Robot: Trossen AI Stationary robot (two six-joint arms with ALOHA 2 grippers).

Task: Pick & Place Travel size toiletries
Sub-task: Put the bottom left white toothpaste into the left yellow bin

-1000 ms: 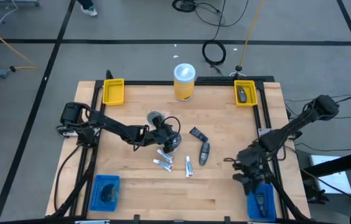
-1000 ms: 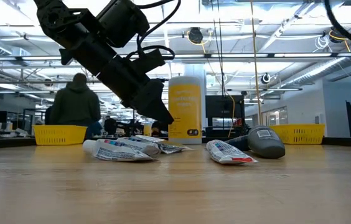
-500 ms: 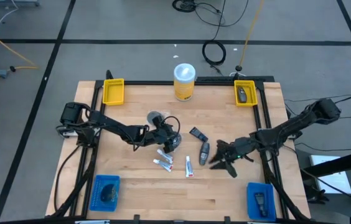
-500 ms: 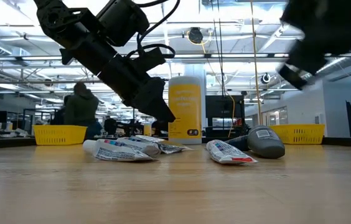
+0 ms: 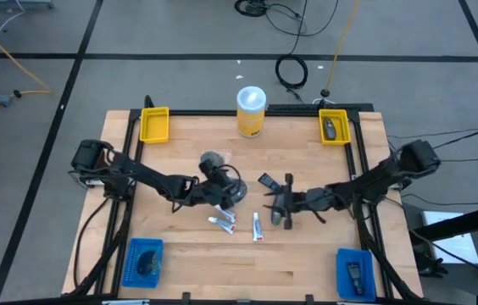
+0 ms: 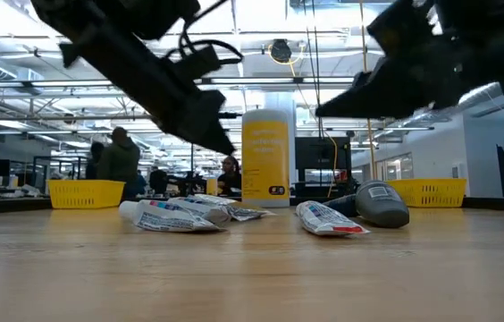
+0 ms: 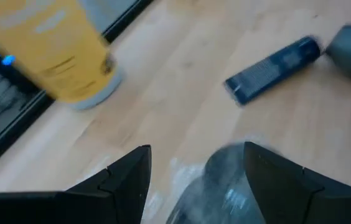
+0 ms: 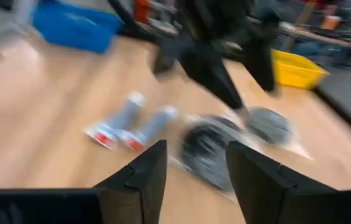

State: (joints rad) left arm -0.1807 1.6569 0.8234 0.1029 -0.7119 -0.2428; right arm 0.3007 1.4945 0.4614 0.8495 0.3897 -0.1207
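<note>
The toiletries lie mid-table: white tubes (image 5: pixel 222 222) (image 6: pixel 172 216), one more tube (image 5: pixel 257 227), a dark blue oblong piece (image 5: pixel 269 182) (image 7: pixel 272 68), a grey oblong piece (image 6: pixel 382 204), and dark discs in clear wrappers (image 5: pixel 210 160) (image 8: pixel 206 148). My left gripper (image 5: pixel 232 191) (image 7: pixel 197 168) is open, well above one wrapped disc (image 7: pixel 219 186). My right gripper (image 5: pixel 275 203) (image 8: pixel 194 165) is open and hovers above the grey piece, pointing toward the table's left.
A yellow canister with a white lid (image 5: pixel 251 112) (image 6: pixel 265 156) stands at the far edge. Yellow bins (image 5: pixel 155 124) (image 5: pixel 334 127) sit in the far corners, blue bins (image 5: pixel 145 260) (image 5: pixel 354 273) in the near corners. The two grippers are close together over the pile.
My right gripper has swung from above the near-right blue bin toward the table's left and far side, ending over the grey piece at mid-table. My left gripper has risen a little and drawn slightly toward the table's left.
</note>
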